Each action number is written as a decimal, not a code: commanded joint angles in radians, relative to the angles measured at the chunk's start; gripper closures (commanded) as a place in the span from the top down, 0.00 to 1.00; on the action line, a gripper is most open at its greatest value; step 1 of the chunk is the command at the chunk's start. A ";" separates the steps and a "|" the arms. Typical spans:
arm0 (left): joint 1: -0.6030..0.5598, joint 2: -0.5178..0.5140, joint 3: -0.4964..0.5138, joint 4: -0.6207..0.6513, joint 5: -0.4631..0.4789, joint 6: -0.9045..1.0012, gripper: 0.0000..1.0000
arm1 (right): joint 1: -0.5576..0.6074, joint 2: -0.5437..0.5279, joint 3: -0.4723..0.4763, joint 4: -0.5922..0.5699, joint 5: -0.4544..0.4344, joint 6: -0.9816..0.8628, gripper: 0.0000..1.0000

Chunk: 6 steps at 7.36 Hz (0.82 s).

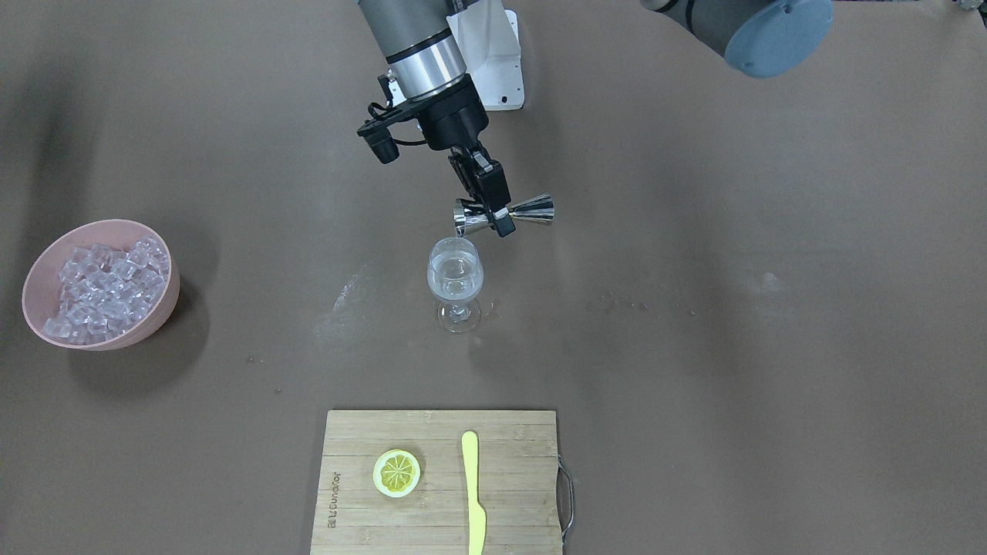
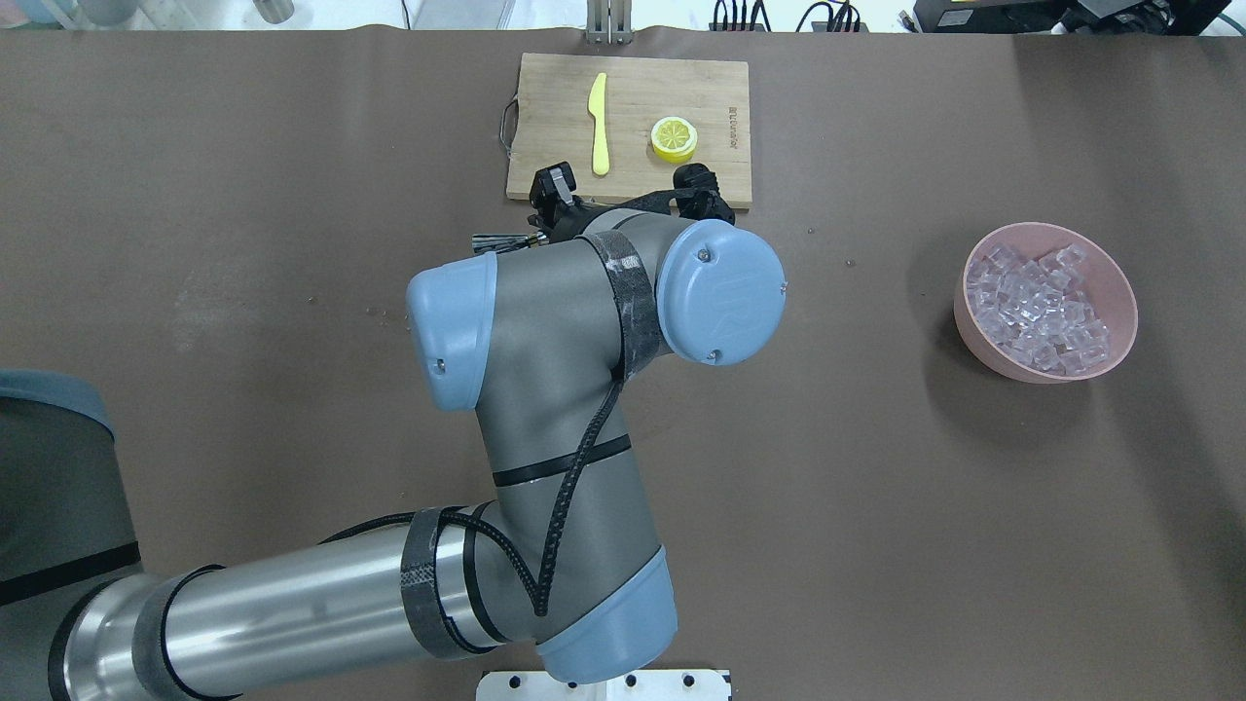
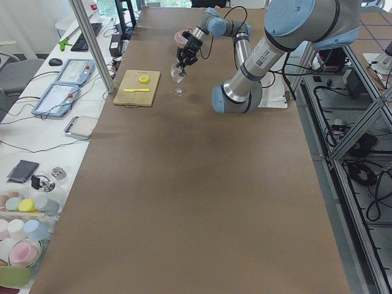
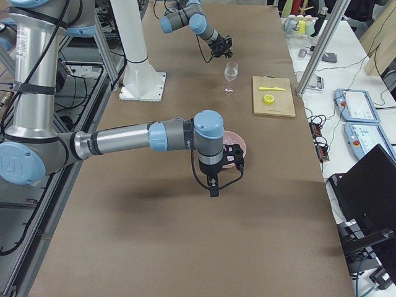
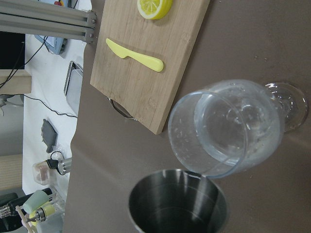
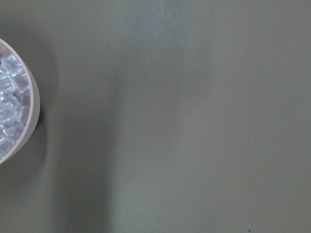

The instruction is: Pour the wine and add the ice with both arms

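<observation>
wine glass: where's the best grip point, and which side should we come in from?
Probably the stem, fingers level, coming from the side of the pink bowl. The wine glass stands upright with wine in it, its bowl is round, and the jigger in the left gripper hangs at its rim, crowding the top.

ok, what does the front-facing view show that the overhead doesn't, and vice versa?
Front-facing only: the wine glass with the clear wine in it, and the left gripper shut on the jigger, tipped sideways at the glass rim. Overhead only: most of the left arm, whose bulk hides the glass and all but one end of the jigger. Both: the pink bowl of ice, and the cutting board with the lemon slice and yellow knife.
</observation>
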 commanded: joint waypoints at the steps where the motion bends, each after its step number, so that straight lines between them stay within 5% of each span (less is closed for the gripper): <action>1: 0.000 0.007 -0.025 -0.026 -0.009 0.003 0.00 | 0.000 0.000 0.000 0.000 0.000 0.000 1.00; 6: -0.142 0.024 -0.105 -0.195 -0.270 0.064 0.00 | 0.000 0.002 0.002 0.000 0.005 0.000 1.00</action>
